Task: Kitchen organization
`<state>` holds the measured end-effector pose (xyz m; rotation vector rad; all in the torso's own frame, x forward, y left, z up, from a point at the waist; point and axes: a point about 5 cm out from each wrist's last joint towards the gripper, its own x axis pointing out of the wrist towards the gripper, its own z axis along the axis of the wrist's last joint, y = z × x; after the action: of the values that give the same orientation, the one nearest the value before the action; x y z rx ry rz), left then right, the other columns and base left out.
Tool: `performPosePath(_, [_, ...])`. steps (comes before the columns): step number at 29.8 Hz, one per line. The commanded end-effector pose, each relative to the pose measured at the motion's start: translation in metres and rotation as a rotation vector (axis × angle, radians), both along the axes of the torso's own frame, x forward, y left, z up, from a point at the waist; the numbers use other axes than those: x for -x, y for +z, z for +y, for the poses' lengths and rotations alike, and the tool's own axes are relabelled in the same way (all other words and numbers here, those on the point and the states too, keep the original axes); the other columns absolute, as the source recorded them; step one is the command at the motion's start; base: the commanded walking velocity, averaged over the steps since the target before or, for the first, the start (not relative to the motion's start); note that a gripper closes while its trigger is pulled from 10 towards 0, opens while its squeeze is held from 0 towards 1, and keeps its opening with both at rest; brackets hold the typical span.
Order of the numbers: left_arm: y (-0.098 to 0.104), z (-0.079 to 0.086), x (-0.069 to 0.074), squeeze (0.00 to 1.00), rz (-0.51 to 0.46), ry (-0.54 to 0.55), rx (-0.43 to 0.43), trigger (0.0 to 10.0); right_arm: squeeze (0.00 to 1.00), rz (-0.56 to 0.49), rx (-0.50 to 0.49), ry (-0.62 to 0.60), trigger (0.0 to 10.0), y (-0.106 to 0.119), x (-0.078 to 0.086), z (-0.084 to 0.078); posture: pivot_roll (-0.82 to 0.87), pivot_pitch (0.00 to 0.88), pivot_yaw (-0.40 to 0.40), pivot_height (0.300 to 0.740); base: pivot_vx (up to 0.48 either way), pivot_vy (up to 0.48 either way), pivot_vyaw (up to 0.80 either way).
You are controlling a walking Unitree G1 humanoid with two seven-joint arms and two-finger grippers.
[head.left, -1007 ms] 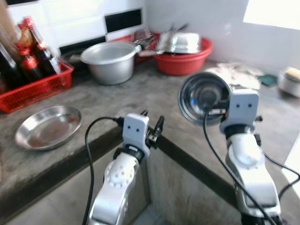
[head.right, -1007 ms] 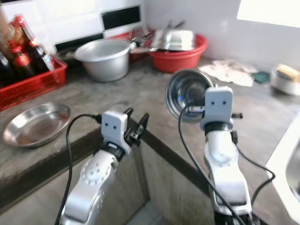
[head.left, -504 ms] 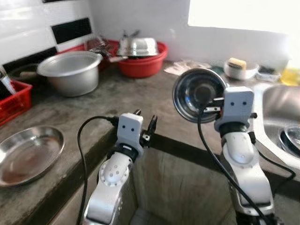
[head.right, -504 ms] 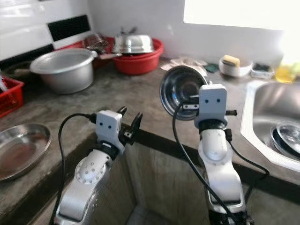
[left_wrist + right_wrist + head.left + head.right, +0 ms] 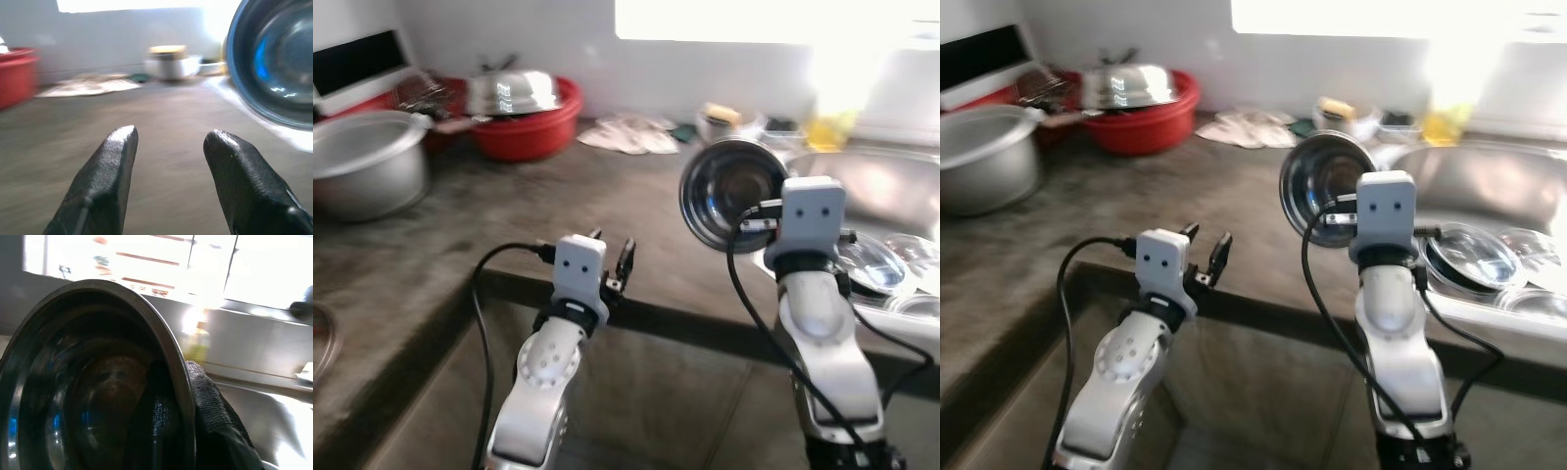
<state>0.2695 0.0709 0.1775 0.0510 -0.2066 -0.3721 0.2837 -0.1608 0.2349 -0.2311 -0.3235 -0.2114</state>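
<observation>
Carry step judged in hand: a steel bowl (image 5: pixel 732 192) is held upright on edge, its rim clamped by the right end effector (image 5: pixel 188 396), above the tabletop (image 5: pixel 558 211) beside the sink (image 5: pixel 876 196). Left end effector (image 5: pixel 168 147) fingers are apart, empty. Next, lowering into the sink seems called for.

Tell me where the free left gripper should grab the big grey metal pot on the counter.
Left gripper: take the large grey metal pot by its out-turned rim, coming from above. It stands upright, mouth open, so the jaws can straddle the thin wall.
</observation>
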Motion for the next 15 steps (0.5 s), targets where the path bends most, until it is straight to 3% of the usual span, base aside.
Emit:
performPosePath(1, [0.0025,0.0038,-0.0001,0.00,-0.020,0.011,-0.014,10.0,0.00,-0.025,0.000,0.007,0.0,0.0065,0.0007,0.0033,0.00,0.021,0.005,0.740,0.000,0.000,-0.80])
performPosePath(6, [0.0037,0.0041,0.0004,0.00,-0.033,0.008,-0.022,10.0,0.00,-0.028,0.012,0.007,0.3,0.0080,-0.0009,0.0037,0.00,0.017,0.004,0.740,0.174,-0.186,-0.63])
performPosePath(7, [0.0034,0.0038,0.0006,0.00,-0.034,0.007,-0.024,10.0,0.00,-0.027,0.010,0.003,6.7,0.0080,-0.0013,0.0034,0.00,0.016,0.003,0.740,0.307,-0.368,0.00])
performPosePath(8, [0.0031,0.0035,0.0008,0.00,-0.035,0.007,-0.029,10.0,0.00,-0.025,0.010,0.003,10.0,0.0081,-0.0018,0.0034,0.00,0.016,0.003,0.740,0.304,-0.368,0.00])
performPosePath(15, [0.0015,0.0031,0.0011,0.00,-0.032,0.007,-0.034,10.0,0.00,-0.031,0.014,0.011,10.0,0.0134,-0.0062,0.0002,0.00,0.010,0.001,0.740,0.306,-0.366,0.00])
